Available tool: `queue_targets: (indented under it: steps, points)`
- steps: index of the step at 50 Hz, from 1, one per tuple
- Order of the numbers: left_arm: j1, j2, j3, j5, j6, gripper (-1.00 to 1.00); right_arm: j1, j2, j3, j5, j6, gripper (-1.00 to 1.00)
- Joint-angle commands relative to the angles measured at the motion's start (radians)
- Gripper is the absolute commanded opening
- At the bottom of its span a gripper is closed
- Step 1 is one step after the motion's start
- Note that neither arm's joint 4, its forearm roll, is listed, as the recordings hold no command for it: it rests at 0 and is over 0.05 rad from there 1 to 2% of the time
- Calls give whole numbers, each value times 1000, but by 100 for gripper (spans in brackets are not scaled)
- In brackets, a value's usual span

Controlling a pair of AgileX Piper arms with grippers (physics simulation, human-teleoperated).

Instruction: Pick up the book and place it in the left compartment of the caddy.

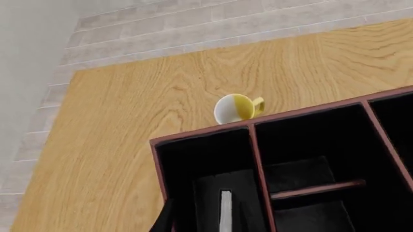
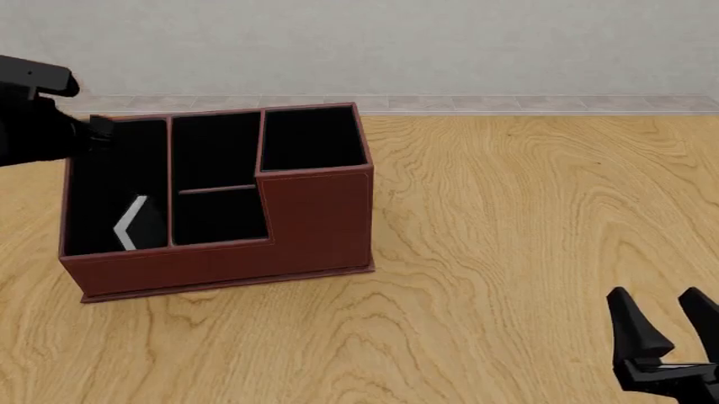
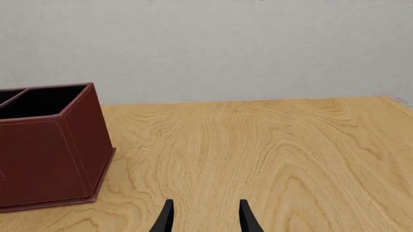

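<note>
The book (image 2: 131, 223) already sits inside the left compartment (image 2: 113, 177) of the caddy (image 2: 320, 219), leaning with its white page edge showing, so the placing looks done. The left pincer (image 1: 169, 220) is above that compartment, both fingers visible, apart. The right pincer (image 2: 665, 324) waits near right, fingers apart, empty. A yellow cup (image 1: 237, 108) lies beyond.

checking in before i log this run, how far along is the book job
Looks done: the book sits tilted inside the left compartment of the caddy, its white page edge showing. In hand: nothing visible; the left gripper is above that compartment, its fingers apart. The right gripper is open over bare table. Left: probably only pulling the left arm away.
</note>
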Motion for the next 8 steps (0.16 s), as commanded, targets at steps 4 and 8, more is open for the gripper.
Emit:
queue_targets:
  steps: [4, 8]
  points:
    - [-4, -89, -42, 72, 7, 100, -3, -29, 0, 20, 4, 100]
    - [-5, -115, -40, 84, 6, 100, -4, -37, 0, 26, 4, 100]
